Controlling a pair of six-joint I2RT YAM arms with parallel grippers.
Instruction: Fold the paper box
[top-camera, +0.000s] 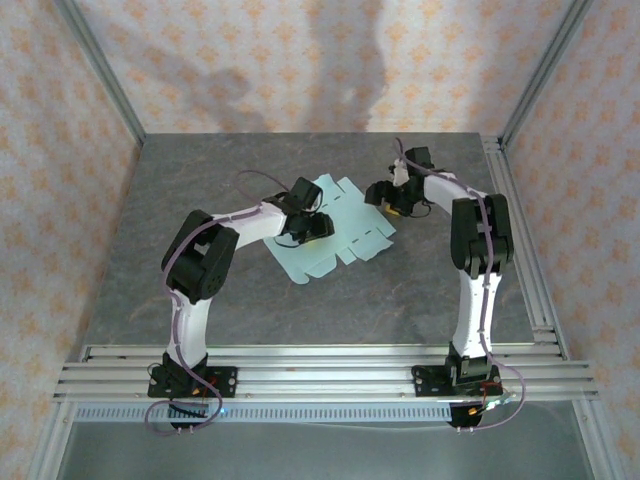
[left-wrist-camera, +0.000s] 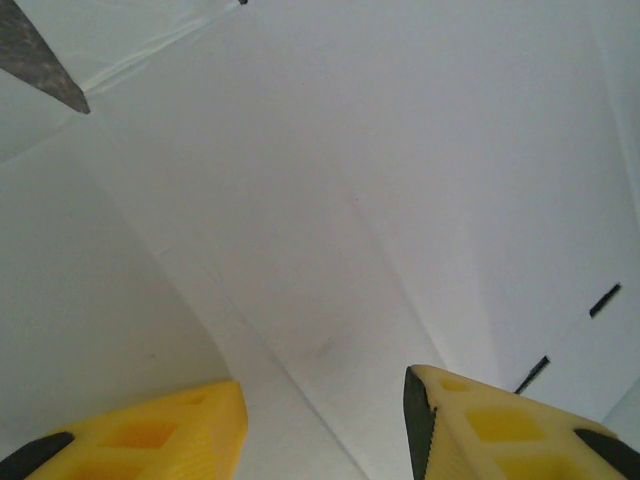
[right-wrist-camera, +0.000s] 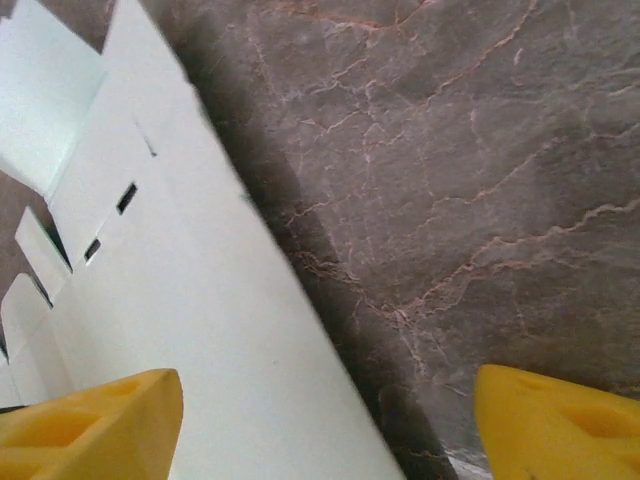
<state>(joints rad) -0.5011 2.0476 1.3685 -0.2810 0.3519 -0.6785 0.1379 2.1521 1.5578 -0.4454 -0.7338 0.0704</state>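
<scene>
Table (top-camera: 300, 310) bears the flat box (top-camera: 345, 240). Left gripper (left-wrist-camera: 325, 385) gapes empty above it (to pin it, probably); right gripper (right-wrist-camera: 328, 378), likewise open, straddles its edge.

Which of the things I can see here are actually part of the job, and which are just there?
Part of the job:
- the paper box, a flat pale sheet
- the left gripper, open over the sheet
- the right gripper, open astride the sheet's edge

Just there:
- the grey table
- the metal rails
- the patterned walls
</scene>
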